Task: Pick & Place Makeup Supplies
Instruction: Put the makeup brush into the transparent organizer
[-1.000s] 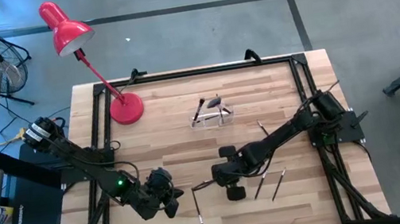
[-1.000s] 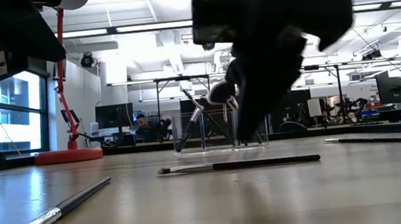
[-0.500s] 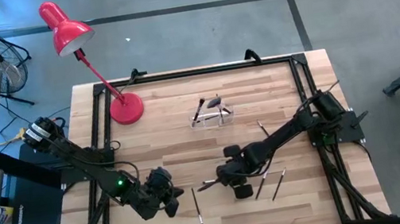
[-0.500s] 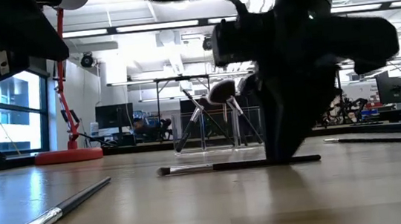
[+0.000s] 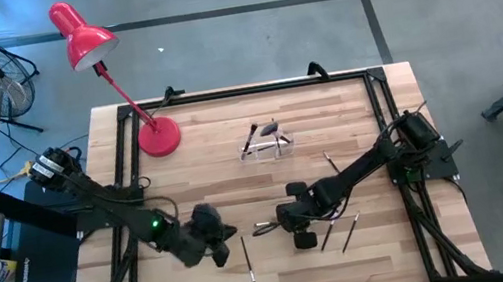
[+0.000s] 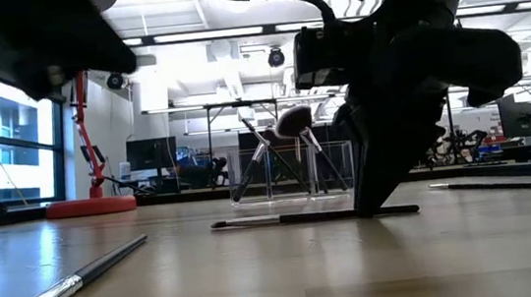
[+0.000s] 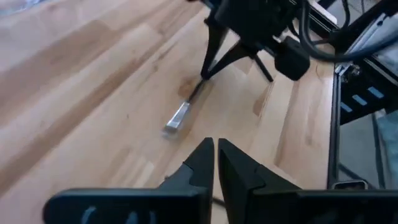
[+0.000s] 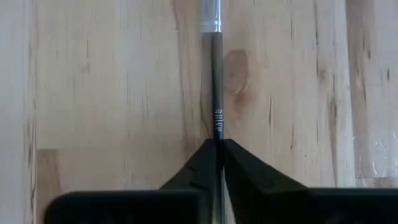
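A thin dark-handled brush (image 6: 293,220) with a silver ferrule (image 8: 210,15) lies flat on the wooden table near its middle. My right gripper (image 5: 285,225) stands over it, shut on its handle. My left gripper (image 5: 226,236) hovers to the left of that brush, shut (image 7: 216,152) with nothing in it. Another brush (image 5: 247,259) lies just in front of the left gripper. Two more (image 5: 327,234) (image 5: 350,233) lie to the right of the right gripper, and one (image 5: 331,162) lies farther back. A clear holder (image 5: 267,144) at the back holds some brushes, one with a fluffy head. My right gripper pinches the brush's dark handle (image 8: 217,121) between its two fingers, toward the end away from the bristles (image 6: 391,210). The fingers come steeply from above and lie across the handle. The brush lies flat on the table.
A red desk lamp (image 5: 158,136) stands at the back left of the table. A black frame (image 5: 224,93) runs around the table's edges. Bare wood lies between the holder and the grippers.
My right gripper has come down from above the table onto the lying brush's handle, and its fingers now stand shut on it. The brush still lies flat. My left gripper's wrist has rolled a little.
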